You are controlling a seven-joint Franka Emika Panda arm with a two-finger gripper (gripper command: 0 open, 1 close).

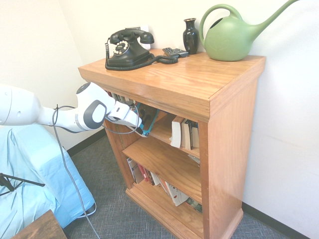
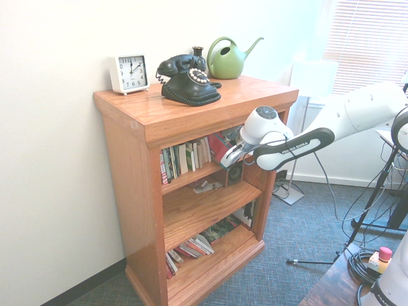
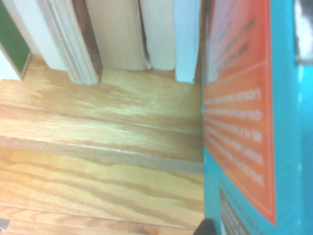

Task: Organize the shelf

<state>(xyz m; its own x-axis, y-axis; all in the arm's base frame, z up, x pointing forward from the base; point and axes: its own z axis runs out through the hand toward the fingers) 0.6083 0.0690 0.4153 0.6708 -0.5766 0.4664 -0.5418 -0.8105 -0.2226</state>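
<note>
My end effector (image 1: 144,130) is clamped tight on a teal-and-orange paperback (image 3: 249,122), held at the open front of the shelf (image 1: 199,89), level with its top inner tier. Upright books (image 2: 185,159) fill the far part of that tier. I judge this the placing step: next I must let go of the paperback, upright beside that row.

Looks like home study or office corner: oak shelf (image 2: 191,115) with books (image 2: 185,159), rotary phone (image 2: 188,80), desk clock (image 2: 129,73), grey carpet (image 1: 112,199), window blinds (image 2: 370,41).
</note>
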